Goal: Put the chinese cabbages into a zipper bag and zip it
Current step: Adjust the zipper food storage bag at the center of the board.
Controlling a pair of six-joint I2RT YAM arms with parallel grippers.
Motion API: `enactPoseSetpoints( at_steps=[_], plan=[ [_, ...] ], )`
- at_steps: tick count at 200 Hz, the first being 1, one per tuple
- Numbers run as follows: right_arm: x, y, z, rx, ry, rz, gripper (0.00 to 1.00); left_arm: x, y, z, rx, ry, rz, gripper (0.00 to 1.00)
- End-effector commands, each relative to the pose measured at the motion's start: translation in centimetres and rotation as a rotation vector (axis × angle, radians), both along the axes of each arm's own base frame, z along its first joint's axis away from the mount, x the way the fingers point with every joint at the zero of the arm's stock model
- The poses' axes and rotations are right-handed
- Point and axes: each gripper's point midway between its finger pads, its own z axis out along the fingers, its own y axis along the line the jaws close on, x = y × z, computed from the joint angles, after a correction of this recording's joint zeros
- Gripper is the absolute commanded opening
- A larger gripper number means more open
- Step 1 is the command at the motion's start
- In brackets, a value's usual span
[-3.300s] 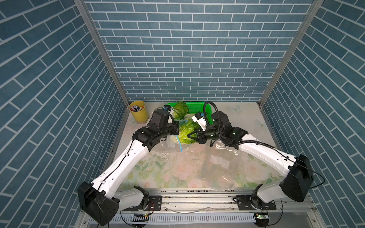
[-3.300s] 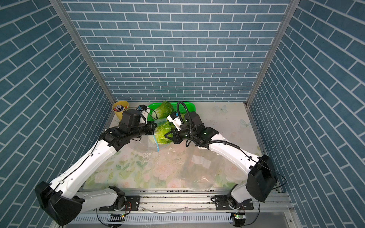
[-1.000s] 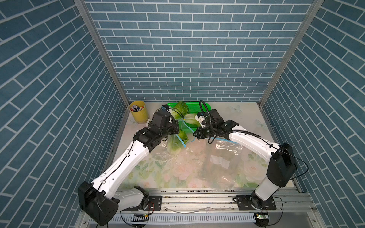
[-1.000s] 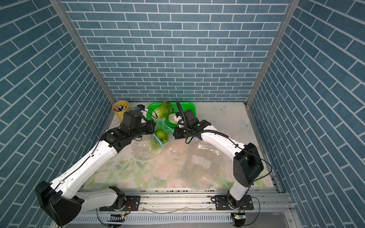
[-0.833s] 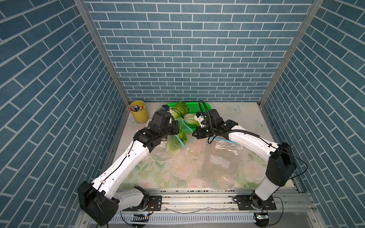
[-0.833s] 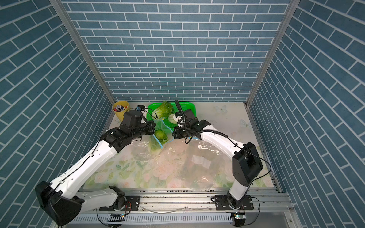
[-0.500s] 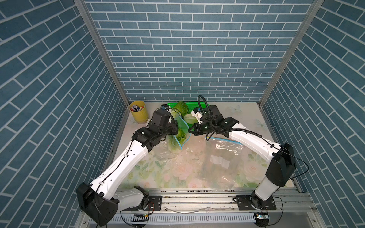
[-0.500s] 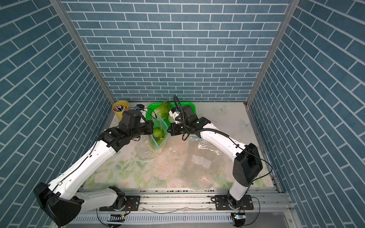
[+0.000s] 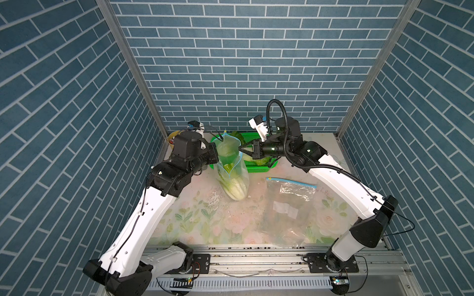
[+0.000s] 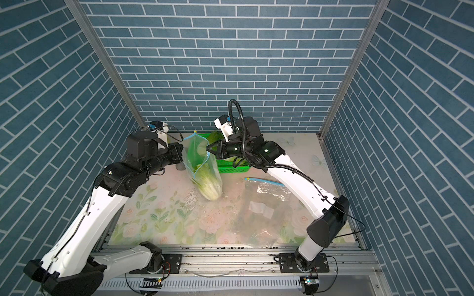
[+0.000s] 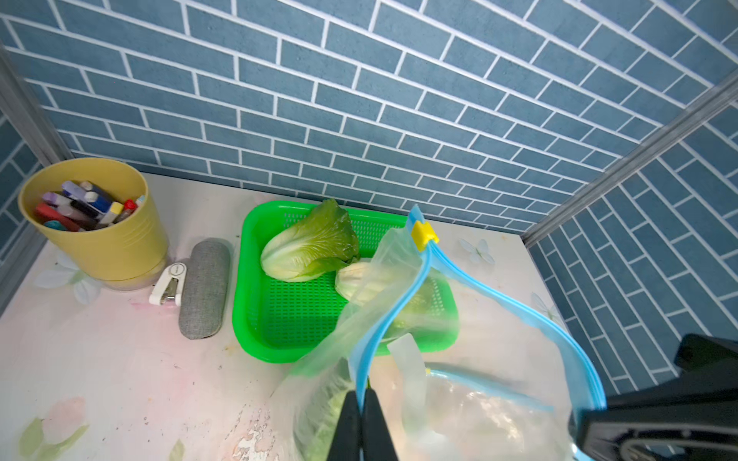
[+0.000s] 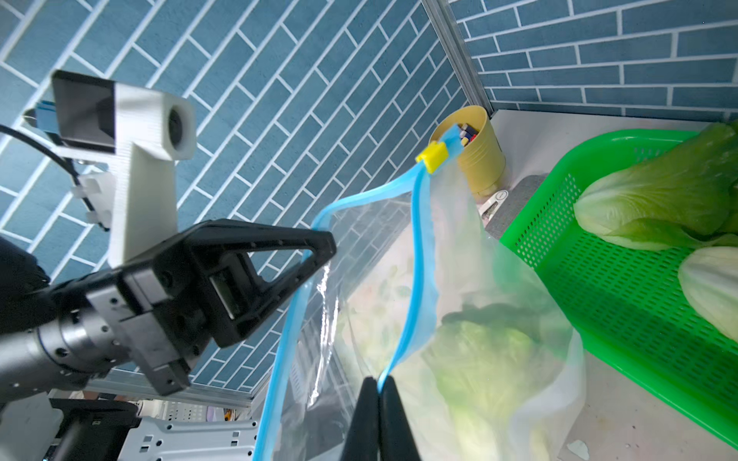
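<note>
Both arms reach forward with elbows raised, wrists level and facing each other across the bag [image 9: 234, 167]. The left gripper [image 9: 218, 155] pinches the bag's left rim. The right gripper [image 9: 240, 148] pinches its right rim.

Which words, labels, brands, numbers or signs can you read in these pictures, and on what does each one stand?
No text can be read anywhere.
White patches on the flat spare bag: blank, or too faint to tell.
Stapler: any marking is too small to read.
Pens in the yellow cup: labels blurred.
Held zipper bag: no print seen.
</note>
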Motion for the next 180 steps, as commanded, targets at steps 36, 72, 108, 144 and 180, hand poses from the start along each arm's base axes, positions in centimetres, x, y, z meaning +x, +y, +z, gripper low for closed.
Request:
enactPoseSetpoints(
  at_steps=[36,72,108,144,180],
  plan=[
    [-0.1,0.3,0.1,-0.012,-0.018,-0.004,0.0,0.2,1.9,-0.7,0.103,0.038,0.058,0.0],
    [-1.1,2.5,-0.2,0.029,0.01,0.081,0.0,-0.6,4.2,-1.0,0.233,0.049,0.106,0.0],
    [-1.8,5.9,0.2,0.095,0.044,0.139,0.0,-2.5,7.8,-0.3,0.347,0.044,0.208,0.0],
    [-2.0,8.4,-1.0,0.099,0.056,0.171,0.0,-3.3,8.9,-0.5,0.387,0.063,0.231,0.0],
    [0.6,6.9,-7.4,-0.096,0.089,0.002,0.0,-1.8,7.2,-4.5,0.359,0.139,0.184,0.0]
  ],
)
